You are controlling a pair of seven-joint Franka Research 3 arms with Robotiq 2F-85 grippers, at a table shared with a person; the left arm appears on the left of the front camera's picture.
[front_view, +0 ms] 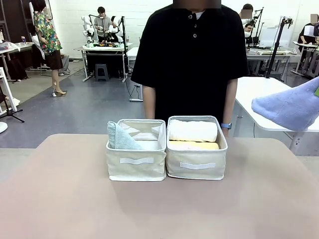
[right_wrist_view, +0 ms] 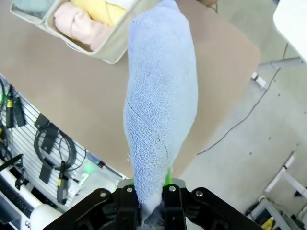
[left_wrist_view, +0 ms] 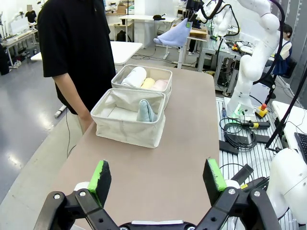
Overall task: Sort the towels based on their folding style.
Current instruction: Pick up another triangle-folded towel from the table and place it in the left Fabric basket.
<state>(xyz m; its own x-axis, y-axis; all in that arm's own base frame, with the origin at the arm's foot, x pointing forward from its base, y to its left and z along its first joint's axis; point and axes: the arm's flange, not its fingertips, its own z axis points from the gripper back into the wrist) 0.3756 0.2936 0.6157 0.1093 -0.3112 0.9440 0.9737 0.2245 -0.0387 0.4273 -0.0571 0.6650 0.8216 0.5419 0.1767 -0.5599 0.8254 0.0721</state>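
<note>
Blue towel (front_view: 286,107) clamped by right fingers (right_wrist_view: 168,176), long axis straight out from them, held high, well right of left basket (front_view: 124,172). Left fingers (left_wrist_view: 100,176) spread wide, empty.

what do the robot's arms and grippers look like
Left gripper: black linked fingers with silver bolts, tipped with bright green pads. Right gripper: the same black body, with a sliver of green pad showing. Right arm: glossy white rounded segments, with a black cable looping near its wrist.
</note>
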